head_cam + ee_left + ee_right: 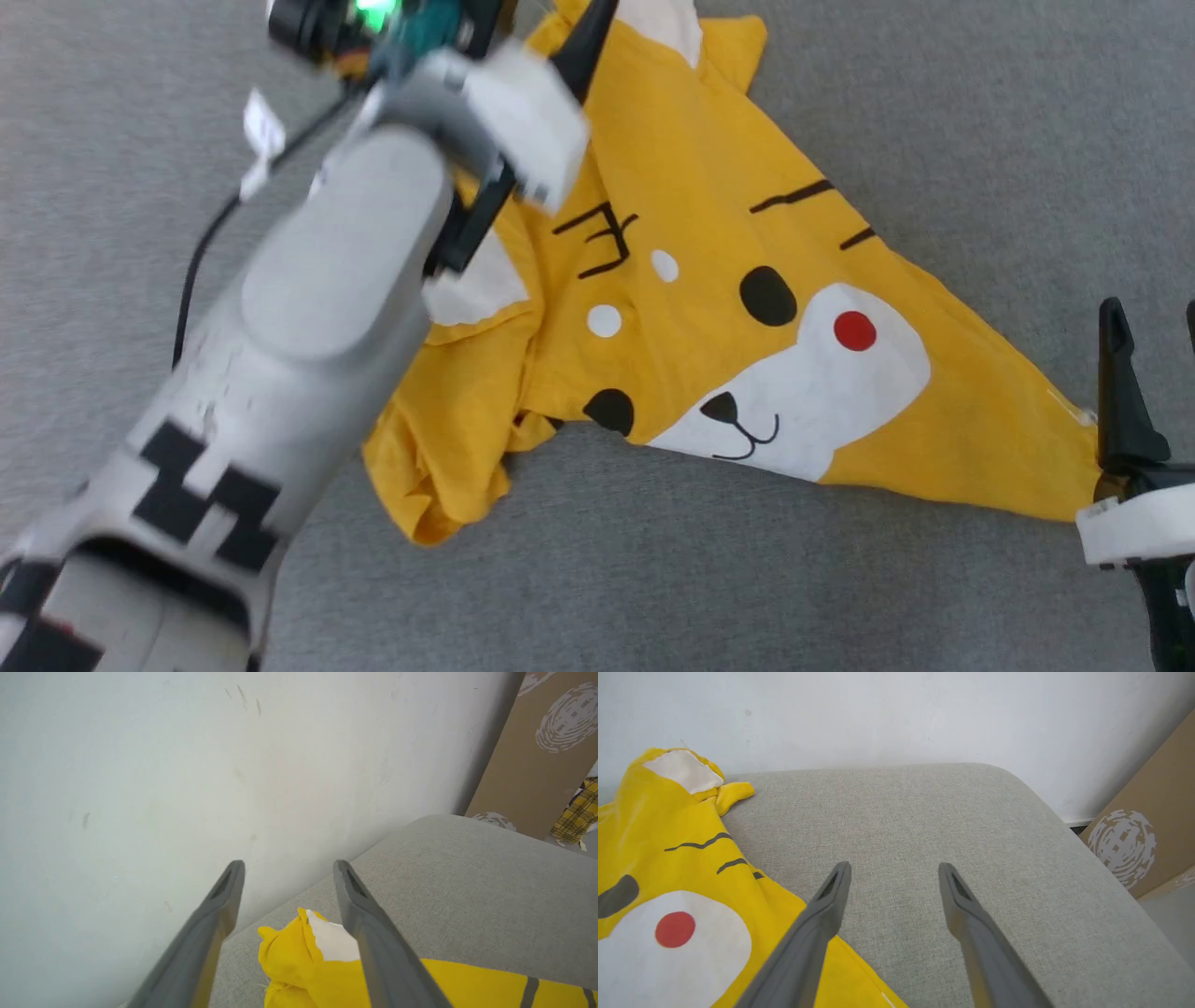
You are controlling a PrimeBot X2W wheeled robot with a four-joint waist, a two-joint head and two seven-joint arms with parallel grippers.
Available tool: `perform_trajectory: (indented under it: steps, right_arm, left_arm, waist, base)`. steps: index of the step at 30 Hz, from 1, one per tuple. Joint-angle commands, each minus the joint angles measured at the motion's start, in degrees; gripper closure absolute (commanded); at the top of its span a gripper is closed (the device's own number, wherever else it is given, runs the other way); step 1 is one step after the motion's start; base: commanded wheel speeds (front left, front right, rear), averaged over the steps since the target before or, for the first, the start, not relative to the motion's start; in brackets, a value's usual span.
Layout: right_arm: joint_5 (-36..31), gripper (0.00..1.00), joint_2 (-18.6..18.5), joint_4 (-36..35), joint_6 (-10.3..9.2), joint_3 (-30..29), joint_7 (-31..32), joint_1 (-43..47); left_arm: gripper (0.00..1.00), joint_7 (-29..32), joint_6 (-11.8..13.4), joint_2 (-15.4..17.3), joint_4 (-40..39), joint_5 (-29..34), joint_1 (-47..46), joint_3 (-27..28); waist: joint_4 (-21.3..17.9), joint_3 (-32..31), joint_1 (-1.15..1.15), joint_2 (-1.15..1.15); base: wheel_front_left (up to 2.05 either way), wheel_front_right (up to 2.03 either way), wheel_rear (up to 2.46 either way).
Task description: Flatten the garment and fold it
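Observation:
The bright-yellow T-shirt (709, 280) lies crumpled in a rough triangle on the grey cushion (934, 112), with its cartoon face, white muzzle and red cheek dot facing up. Its lower-left part is bunched in folds (439, 467). My left arm (327, 280) reaches over the shirt's upper left. The left gripper (288, 870) is open above a bunched corner of the T-shirt (294, 956) with a white ear patch, holding nothing. My right gripper (1153, 322) stands open at the shirt's right tip; in its wrist view the right gripper (895, 869) hovers over bare cushion beside the T-shirt (668, 858).
A white wall (140, 765) rises right behind the cushion's far edge. A brown cardboard box (1148, 844) stands past the cushion's rounded right corner, with a yellow plaid cloth (577, 812) behind it. A black cable (201, 252) hangs from my left arm.

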Motion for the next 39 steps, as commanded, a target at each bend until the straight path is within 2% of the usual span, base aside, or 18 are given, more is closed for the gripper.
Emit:
perform_trajectory:
  steps: [1,7,11,13,17,26,27,28,34,39]
  right_arm:
    - [-0.5,0.0,0.2,-0.8,-0.05,-0.3,0.6,0.7]
    - [-0.7,0.0,0.2,-2.9,-0.05,-0.9,2.9,2.4]
    - [-0.5,0.0,0.2,-3.8,-0.05,-1.3,3.8,3.3]
    - [-0.5,0.0,0.2,-4.0,-0.05,-1.2,4.2,3.4]
    - [-0.4,0.0,0.2,-4.4,-0.05,-1.0,4.5,2.8]
    - [0.3,0.0,0.2,-3.4,-0.05,-0.1,4.1,1.8]
    - [0.5,0.0,0.2,-3.2,-0.05,-0.1,3.9,1.8]
    - [0.6,0.0,0.2,-3.0,-0.05,0.0,3.7,1.7]
    - [1.3,0.0,0.2,-2.1,-0.05,-0.1,2.6,1.6]
    - [1.4,0.0,0.2,-1.6,-0.05,-0.4,2.1,1.8]
  left_arm:
    - [0.0,0.1,1.6,1.9,-1.9,-0.4,4.3,0.4]
    - [0.0,7.0,8.6,10.6,-14.9,-3.0,21.3,1.2]
    - [0.0,13.5,11.4,15.6,-24.6,-5.5,30.4,0.8]
    - [0.0,15.8,11.9,17.2,-28.1,-6.5,32.8,0.5]
    - [0.0,18.8,12.1,17.7,-31.5,-7.8,33.9,0.0]
    - [0.0,24.4,9.9,17.0,-28.2,-8.6,31.8,-2.9]
    - [0.53,24.8,9.6,17.2,-27.4,-8.5,31.6,-3.2]
    - [1.0,24.7,9.5,17.2,-26.7,-8.4,31.4,-3.2]
    - [1.0,24.2,9.6,18.0,-25.4,-8.6,30.5,-2.4]
    - [1.0,23.7,11.9,22.3,-29.7,-8.1,29.4,1.2]
  waist:
    - [7.0,-7.4,0.0,0.0]
    - [9.0,-9.6,0.0,0.0]
    - [10.1,-9.2,0.0,0.0]
    - [10.3,-8.8,0.0,0.0]
    - [10.4,-7.6,0.0,0.0]
    - [8.1,-5.5,0.0,0.0]
    - [7.8,-5.3,0.0,0.0]
    - [7.5,-5.1,0.0,0.0]
    - [6.5,-4.9,0.0,0.0]
    - [6.3,-5.3,0.0,0.0]
  base:
    - [0.0,0.0,0.0]
    - [0.0,0.0,0.0]
    - [0.0,0.0,0.0]
    - [0.0,0.0,0.0]
    - [0.0,0.0,0.0]
    - [0.0,0.0,0.0]
    - [0.0,0.0,0.0]
    - [0.0,0.0,0.0]
    - [0.0,0.0,0.0]
    - [0.0,0.0,0.0]
